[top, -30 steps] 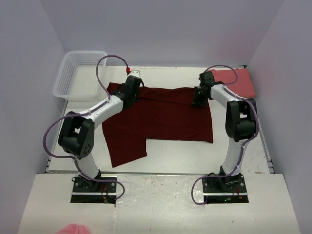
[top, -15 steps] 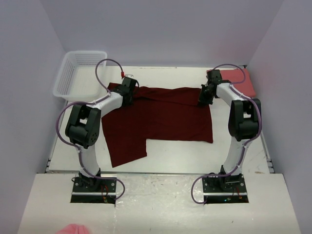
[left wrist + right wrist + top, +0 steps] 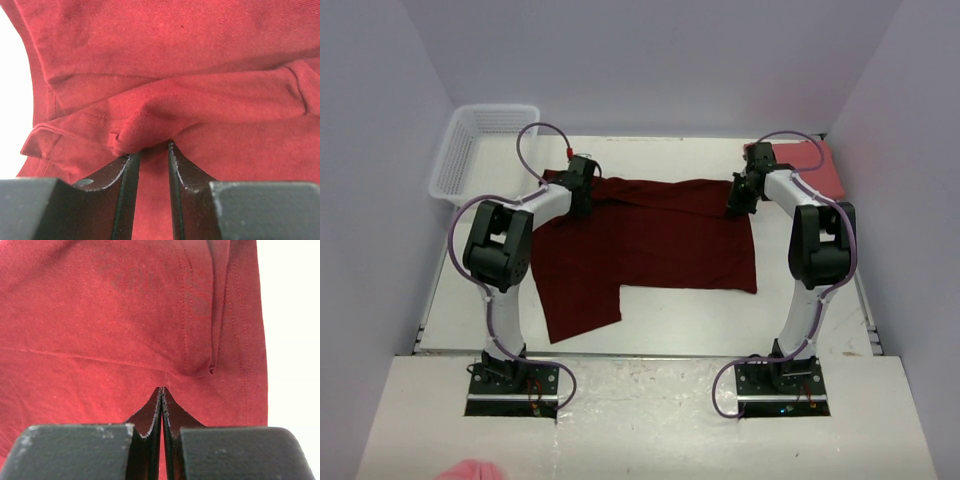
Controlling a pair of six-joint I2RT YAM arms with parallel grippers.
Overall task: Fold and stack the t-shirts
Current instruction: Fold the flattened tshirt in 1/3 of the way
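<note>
The dark maroon t-shirt (image 3: 650,240) lies spread on the white table, its near left part hanging lower than the rest. My left gripper (image 3: 581,188) is down at the shirt's far left corner. In the left wrist view, my left gripper (image 3: 152,144) has its jaws narrowly apart with a bunched fold of the maroon t-shirt (image 3: 200,60) at the tips. My right gripper (image 3: 738,200) is at the shirt's far right corner. In the right wrist view, my right gripper (image 3: 162,389) has its jaws pressed together over smooth maroon cloth (image 3: 100,315). The salmon pink t-shirt (image 3: 815,165) lies folded at the back right.
A white mesh basket (image 3: 485,150) stands at the back left corner. Grey walls close in on three sides. A pink cloth scrap (image 3: 470,470) shows at the bottom edge, in front of the arm bases.
The left arm has reached lower onto the shirt's far edge, and the left elbow has swung in. The maroon shirt has stayed in place.
</note>
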